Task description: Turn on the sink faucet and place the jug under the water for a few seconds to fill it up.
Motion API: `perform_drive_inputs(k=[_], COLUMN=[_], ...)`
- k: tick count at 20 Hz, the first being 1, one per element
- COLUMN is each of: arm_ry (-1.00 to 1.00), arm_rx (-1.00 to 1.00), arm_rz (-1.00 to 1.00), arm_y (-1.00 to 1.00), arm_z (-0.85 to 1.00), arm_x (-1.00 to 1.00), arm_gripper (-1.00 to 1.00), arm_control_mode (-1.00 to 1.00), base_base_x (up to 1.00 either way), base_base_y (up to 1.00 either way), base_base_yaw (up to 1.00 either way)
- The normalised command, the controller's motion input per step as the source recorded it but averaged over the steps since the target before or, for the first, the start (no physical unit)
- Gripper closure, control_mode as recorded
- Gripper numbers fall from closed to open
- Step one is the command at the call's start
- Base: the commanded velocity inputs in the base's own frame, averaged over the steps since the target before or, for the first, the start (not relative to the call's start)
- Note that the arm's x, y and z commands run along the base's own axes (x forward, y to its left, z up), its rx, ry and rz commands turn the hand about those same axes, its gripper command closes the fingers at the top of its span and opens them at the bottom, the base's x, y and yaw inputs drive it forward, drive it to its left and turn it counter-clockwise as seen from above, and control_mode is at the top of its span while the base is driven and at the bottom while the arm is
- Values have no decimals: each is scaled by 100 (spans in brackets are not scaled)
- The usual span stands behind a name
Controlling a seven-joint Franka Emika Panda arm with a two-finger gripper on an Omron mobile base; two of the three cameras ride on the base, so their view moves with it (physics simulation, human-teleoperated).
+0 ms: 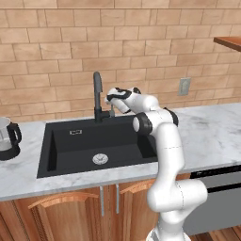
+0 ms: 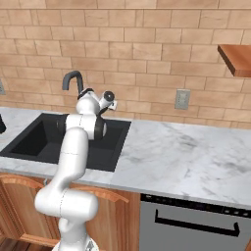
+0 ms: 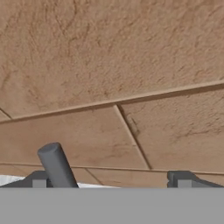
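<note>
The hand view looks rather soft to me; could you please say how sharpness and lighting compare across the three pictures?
Hand view: brick wall close and blurred, lever softly shaded beside the claw. Left base view: even light, no glare; the sink is flat matte black. Right base view: equally even, the counter pale without highlights.

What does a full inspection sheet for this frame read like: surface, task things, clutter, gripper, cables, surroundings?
Surface: grey-white marble counter.
Sink faucet: upright behind the basin, lever close by the fingertips; no water stream seen.
Sink: black basin, silver drain, nothing inside.
Jug: standing on the counter left of the sink, partly cut off.
Clutter: nothing seen.
Gripper: at the faucet's base by the lever, fingertips spread; contact cannot be told.
Cables: nothing seen.
Surroundings: brick wall, wall outlet, wooden shelf, dishwasher below the counter.
</note>
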Motion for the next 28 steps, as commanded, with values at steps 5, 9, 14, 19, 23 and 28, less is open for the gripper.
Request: perform_drive_inputs(k=[5, 9, 14, 19, 23, 28], arm_ry=[0, 0, 0, 0, 0, 0], arm_rx=[0, 0, 0, 0, 0, 0], arm_rz=[0, 0, 0, 0, 0, 0], arm_y=[1, 0, 2, 1, 0, 0], arm_z=[-7, -5, -4, 0, 0, 0], arm_x=[-2, 0, 1, 11, 3, 0], arm_gripper=[-100, -100, -100, 100, 100, 100], arm_control_mode=[-100, -100, -100, -100, -100, -100], base_base_x=[0, 0, 0, 0, 0, 0], base_base_y=[0, 0, 0, 0, 0, 0], base_base_yaw=[0, 0, 0, 0, 0, 0])
